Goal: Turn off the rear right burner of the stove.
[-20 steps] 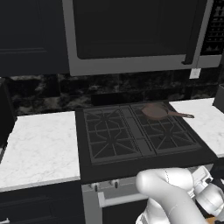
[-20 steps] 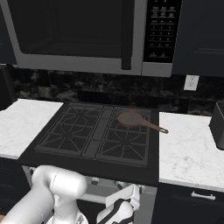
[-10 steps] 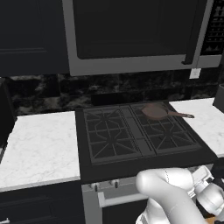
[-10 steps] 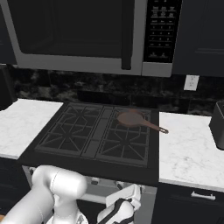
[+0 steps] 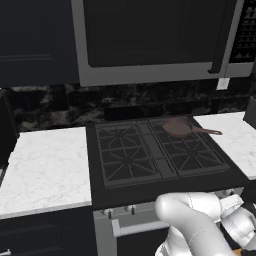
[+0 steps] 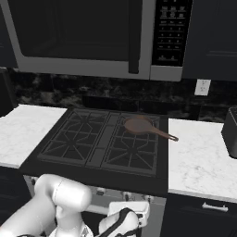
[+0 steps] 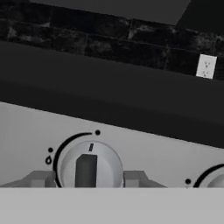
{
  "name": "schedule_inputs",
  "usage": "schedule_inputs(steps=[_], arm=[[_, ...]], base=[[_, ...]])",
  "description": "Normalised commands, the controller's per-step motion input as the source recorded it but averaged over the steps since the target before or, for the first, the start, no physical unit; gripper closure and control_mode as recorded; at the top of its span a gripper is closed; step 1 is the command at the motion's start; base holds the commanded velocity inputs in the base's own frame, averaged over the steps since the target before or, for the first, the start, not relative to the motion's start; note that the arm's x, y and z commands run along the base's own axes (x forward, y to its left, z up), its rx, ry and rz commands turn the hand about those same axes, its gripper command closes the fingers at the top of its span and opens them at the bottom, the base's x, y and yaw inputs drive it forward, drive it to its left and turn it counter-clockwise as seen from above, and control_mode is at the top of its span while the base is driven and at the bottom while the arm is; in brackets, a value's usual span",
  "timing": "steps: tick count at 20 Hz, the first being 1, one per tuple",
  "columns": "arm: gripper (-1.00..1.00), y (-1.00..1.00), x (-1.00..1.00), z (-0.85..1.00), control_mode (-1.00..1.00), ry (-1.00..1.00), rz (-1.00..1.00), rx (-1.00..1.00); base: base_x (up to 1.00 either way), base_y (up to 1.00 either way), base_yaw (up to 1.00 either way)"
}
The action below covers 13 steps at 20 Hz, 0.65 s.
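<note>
The stove [image 5: 125, 155] is a black gas range with dark grates. Its rear right burner [image 6: 153, 119] lies partly under a brown frying pan [image 6: 138, 125]; I see no flame there. In the hand view, a round silver knob [image 7: 89, 168] with a dark bar grip stands on the silver front panel [image 7: 148, 151]. The bar stands upright under a small mark. My gripper [image 7: 89, 180] has a grey fingertip [image 7: 41, 179] against each side of this knob. My hand [image 6: 121, 223] hangs low before the stove's front, at its right part.
The pan's handle [image 5: 207, 131] points right toward the white marble counter [image 5: 45, 165]. A second knob [image 7: 214, 180] peeks in at the right. A microwave [image 6: 83, 32] hangs above the cooktop. A dark appliance [image 6: 230, 132] stands on the right counter.
The fingers have closed in on the knob. The arm has stayed low at the stove's front, and the pan has not moved.
</note>
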Motion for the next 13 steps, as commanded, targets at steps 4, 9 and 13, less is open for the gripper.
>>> schedule_inputs(steps=[4,9,13], arm=[[1.00,-0.28,0.00,0.57,-1.00,-0.02,0.00,0.45],[1.00,-0.20,0.00,0.27,-1.00,0.01,0.00,0.28],[1.00,0.00,0.00,0.00,-1.00,0.00,0.00,0.00]], base=[[0.00,0.00,0.00],[0.00,0.00,0.00],[0.00,0.00,0.00]])
